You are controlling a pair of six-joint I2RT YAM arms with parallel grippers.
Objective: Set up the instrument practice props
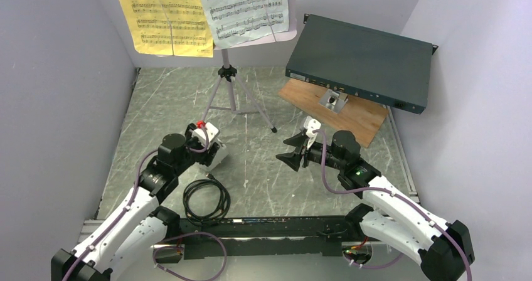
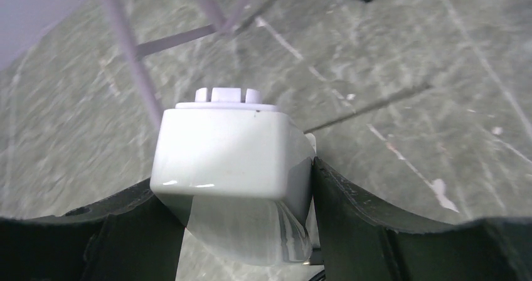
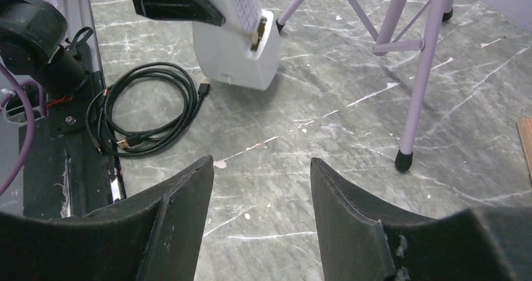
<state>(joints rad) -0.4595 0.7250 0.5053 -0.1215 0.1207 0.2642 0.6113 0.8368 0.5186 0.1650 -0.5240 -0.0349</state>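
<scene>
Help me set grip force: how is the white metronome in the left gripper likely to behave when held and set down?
The metronome looks glossy and hard, so it may slip in the left gripper. Its sides taper, so squeezing harder could push it out. Its wide base suggests it should stand steadily once set flat.

Directly ahead of the right gripper point(image 3: 262, 168) bare table point(image 3: 326, 137), free to pass, but further ahead the metronome point(image 3: 241, 55) hanging in the left gripper point(image 2: 233, 180), to the right the legs of the music stand point(image 3: 419, 74), and to the left the coiled cable point(image 3: 147, 105).
</scene>
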